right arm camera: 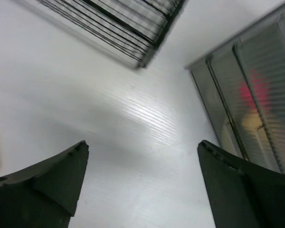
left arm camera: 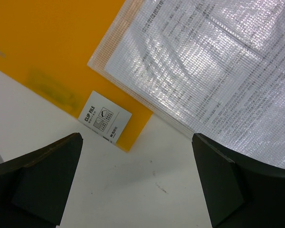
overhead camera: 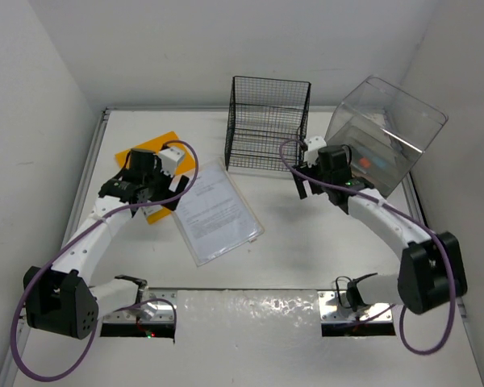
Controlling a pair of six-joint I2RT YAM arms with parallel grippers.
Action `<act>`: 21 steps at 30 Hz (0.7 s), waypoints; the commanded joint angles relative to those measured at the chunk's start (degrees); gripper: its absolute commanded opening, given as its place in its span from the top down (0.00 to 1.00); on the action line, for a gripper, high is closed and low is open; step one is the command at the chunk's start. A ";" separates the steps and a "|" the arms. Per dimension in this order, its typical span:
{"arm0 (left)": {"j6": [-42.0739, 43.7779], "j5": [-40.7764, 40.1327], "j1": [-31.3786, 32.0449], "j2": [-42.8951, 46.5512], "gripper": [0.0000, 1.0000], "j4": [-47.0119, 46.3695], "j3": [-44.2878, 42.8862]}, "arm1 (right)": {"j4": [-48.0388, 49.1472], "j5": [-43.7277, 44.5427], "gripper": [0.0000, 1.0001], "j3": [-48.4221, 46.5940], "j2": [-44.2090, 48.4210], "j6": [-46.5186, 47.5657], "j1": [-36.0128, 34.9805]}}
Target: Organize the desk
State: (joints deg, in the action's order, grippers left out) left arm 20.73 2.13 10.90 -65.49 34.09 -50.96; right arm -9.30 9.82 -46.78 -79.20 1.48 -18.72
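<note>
White and matte, the worktop (overhead camera: pixel 306 234) is seen filling the middle of the top view, and it is edged with silver rails on the left and right. A black wire-mesh rack (overhead camera: pixel 268 121) is set upright at the upper centre of that frame. A clear plastic drawer box (overhead camera: pixel 383 137) is placed to the right of the rack, tilted, with small red and blue things seen dimly through its wall.

At the upper left of the top view an orange folder (left arm camera: pixel 52 42) is laid flat on the worktop. It is overlapped at its right edge by a clear sleeve (overhead camera: pixel 218 211) in which a printed sheet is held. A white label (left arm camera: pixel 104 118) marked "CLIP FILE" is stuck at the folder's corner.

The left claw (left arm camera: pixel 137 142) is held above that corner, its jaws spread wide, and nothing is gripped between them. The right claw (right arm camera: pixel 143 142) is held over bare worktop between the rack and the drawer box. Its jaws are also parted and nothing is caught in them. In the right wrist view the box front is blurred, and only a red patch and a pale patch can be made out behind it.
</note>
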 commanded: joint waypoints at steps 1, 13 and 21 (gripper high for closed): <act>0.80 -1.86 0.00 0.19 0.00 -0.60 -2.12 | -4.59 -13.24 0.04 -1.91 7.20 -4.10 0.18; -0.86 19.37 -8.23 -6.13 0.00 -0.42 -10.89 | 14.11 -21.33 0.10 2.13 -2.70 -19.72 -9.93; -7.98 24.50 -17.22 -18.08 0.00 2.56 -13.56 | 18.18 -15.45 0.14 -0.84 -16.50 -24.85 -14.67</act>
State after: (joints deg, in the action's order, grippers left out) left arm 15.40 22.20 -7.14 -80.62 34.74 -65.63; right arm 5.17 -8.10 -44.86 -93.60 -20.60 -31.88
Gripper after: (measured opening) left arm 0.996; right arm 0.871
